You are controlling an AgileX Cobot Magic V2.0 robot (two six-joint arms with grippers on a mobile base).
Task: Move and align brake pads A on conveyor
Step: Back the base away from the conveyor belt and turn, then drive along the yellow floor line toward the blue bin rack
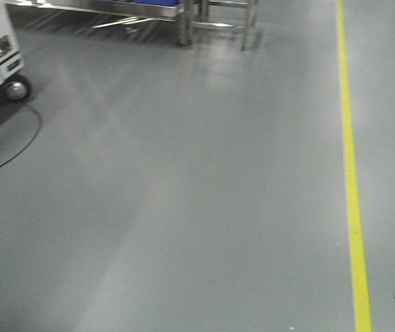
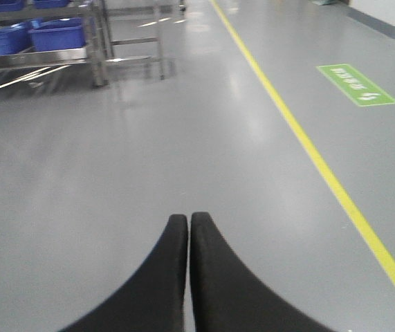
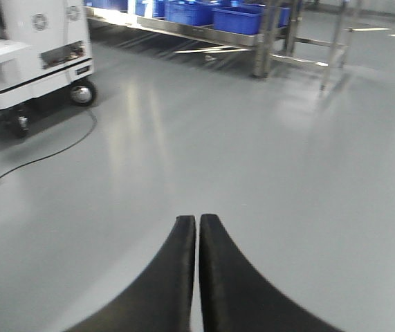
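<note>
Pincer left [image 2: 189,218], pincer right [image 3: 198,220]: closed, over floor [image 1: 183,207].

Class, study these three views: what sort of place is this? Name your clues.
Probably a factory or warehouse floor: a painted yellow lane line on smooth grey flooring, steel racks holding blue bins, and a white wheeled machine.
</note>
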